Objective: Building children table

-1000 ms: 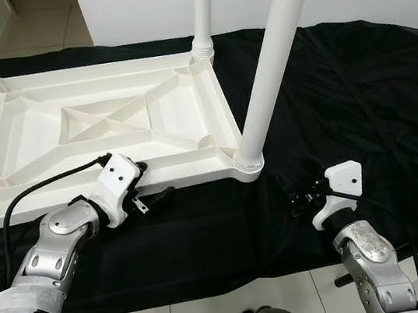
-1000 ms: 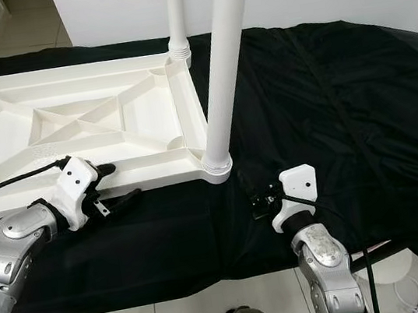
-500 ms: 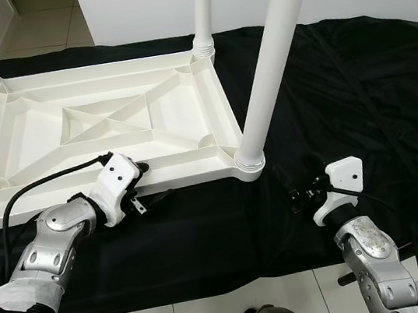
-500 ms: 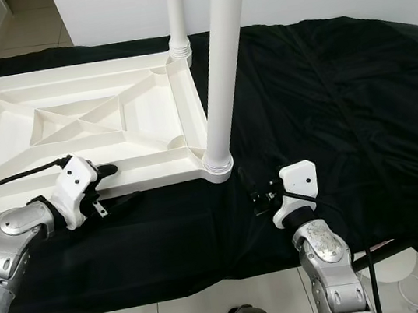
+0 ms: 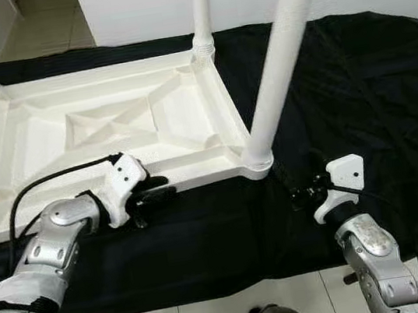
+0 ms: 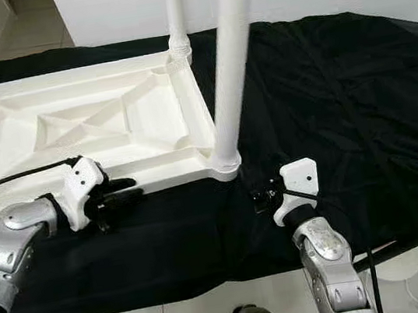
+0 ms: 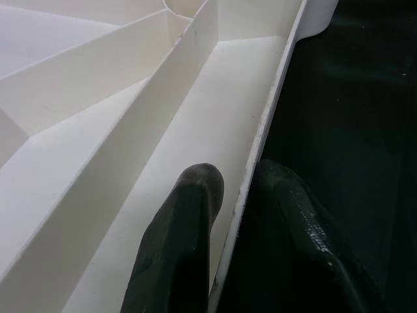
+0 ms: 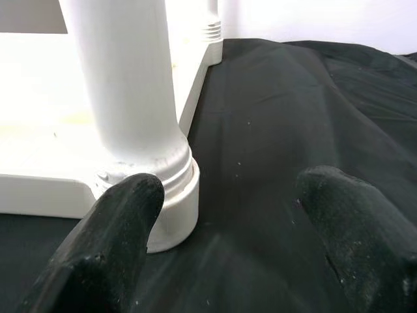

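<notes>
Lying upside down on the black cloth, the white plastic children's table had my left gripper clamped on its near rim. I held my right gripper spread wide, just beside the near-right white leg.

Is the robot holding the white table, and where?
Yes. The left gripper pinches the upside-down table by its near rim. The right gripper is open, holding nothing.
</notes>
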You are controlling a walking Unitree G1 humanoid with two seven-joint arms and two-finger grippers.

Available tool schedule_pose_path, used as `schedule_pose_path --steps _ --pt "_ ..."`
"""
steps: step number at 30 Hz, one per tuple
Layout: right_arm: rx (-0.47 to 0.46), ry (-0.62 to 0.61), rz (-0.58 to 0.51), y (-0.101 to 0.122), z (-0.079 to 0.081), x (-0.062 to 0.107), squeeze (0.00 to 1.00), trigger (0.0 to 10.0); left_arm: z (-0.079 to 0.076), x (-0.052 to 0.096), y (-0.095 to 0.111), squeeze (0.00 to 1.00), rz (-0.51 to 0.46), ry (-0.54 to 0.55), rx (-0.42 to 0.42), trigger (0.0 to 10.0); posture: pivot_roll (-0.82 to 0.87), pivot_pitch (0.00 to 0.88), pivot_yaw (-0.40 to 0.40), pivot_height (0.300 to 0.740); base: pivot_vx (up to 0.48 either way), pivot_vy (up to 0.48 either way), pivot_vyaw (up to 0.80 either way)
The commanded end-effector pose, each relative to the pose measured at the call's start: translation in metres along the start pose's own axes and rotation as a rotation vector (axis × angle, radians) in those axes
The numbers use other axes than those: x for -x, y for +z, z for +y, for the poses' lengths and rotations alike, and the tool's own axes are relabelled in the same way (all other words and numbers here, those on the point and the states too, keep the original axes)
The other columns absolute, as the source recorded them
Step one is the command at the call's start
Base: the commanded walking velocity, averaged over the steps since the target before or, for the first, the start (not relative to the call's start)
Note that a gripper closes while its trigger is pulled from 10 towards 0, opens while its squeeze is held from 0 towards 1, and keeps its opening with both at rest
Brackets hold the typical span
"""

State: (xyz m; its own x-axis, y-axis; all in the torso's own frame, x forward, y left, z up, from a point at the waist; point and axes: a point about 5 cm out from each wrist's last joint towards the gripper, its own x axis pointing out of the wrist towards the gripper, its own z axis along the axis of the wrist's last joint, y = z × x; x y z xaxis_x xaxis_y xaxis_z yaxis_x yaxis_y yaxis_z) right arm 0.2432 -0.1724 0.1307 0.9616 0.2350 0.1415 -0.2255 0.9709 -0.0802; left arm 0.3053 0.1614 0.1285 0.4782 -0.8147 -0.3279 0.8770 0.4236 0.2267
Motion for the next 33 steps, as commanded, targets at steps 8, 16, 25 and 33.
schedule_pose_path --steps 8,16,25,33 --pt "0.004 -0.013 0.007 -0.002 0.001 0.001 0.0 10.0 -0.019 -0.013 -0.016 0.0 0.05 0.001 0.076 0.0 0.01 0.12 0.016 0.74 0.0 0.0 0.0" --pt "-0.01 -0.045 -0.006 -0.001 0.004 -0.003 0.0 10.0 -0.01 -0.025 -0.001 0.0 0.001 0.233 0.113 0.0 0.01 0.114 0.023 0.74 0.0 0.0 0.0" --pt "-0.026 -0.084 -0.035 0.002 0.002 -0.017 0.0 10.0 -0.004 -0.032 -0.003 0.0 0.026 0.458 0.177 0.0 0.03 0.114 0.008 0.74 0.0 0.0 0.0" --pt "-0.017 -0.085 -0.045 0.005 0.0 -0.026 0.0 10.0 -0.016 -0.043 0.004 0.0 0.006 0.398 0.183 10.0 0.03 0.111 0.001 0.74 0.0 0.0 0.0"
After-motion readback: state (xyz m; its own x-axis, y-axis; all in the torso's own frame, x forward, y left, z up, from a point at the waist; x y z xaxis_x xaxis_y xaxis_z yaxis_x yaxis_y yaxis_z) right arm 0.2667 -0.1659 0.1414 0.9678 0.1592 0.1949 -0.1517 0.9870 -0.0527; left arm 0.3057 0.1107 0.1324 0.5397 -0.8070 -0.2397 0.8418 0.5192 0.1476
